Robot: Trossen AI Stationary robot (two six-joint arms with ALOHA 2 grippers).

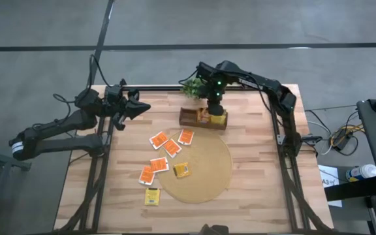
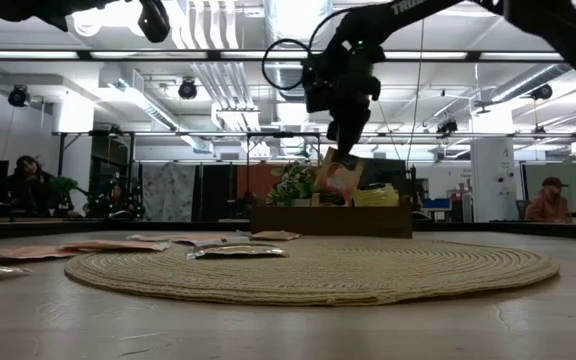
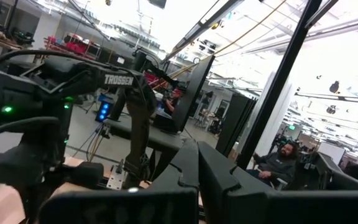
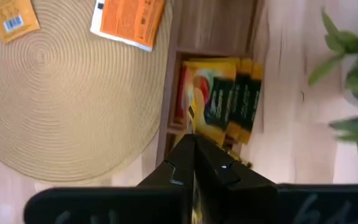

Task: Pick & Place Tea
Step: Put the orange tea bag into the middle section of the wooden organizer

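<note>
My right pincer (image 1: pixel 213 109) hangs over the wooden box (image 1: pixel 191 119) beside the plant (image 1: pixel 192 88), clamped on a tea packet (image 2: pixel 339 178). More packets (image 1: pixel 164 147) lie across the mat (image 1: pixel 207 179) and table (image 1: pixel 260 189). My left pincer (image 1: pixel 138 108), fingers together, waits at the table's edge.

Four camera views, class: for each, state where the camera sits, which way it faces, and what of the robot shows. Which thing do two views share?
High: overhead, facing down; both arms, round mat, wooden box.
Low: table height, facing across into the room; right gripper over the box.
Left wrist: on the left arm, facing the room; shut left gripper.
Right wrist: facing down; shut right gripper holding a tea packet.
Shared: the mat, in high, low and right wrist.
</note>
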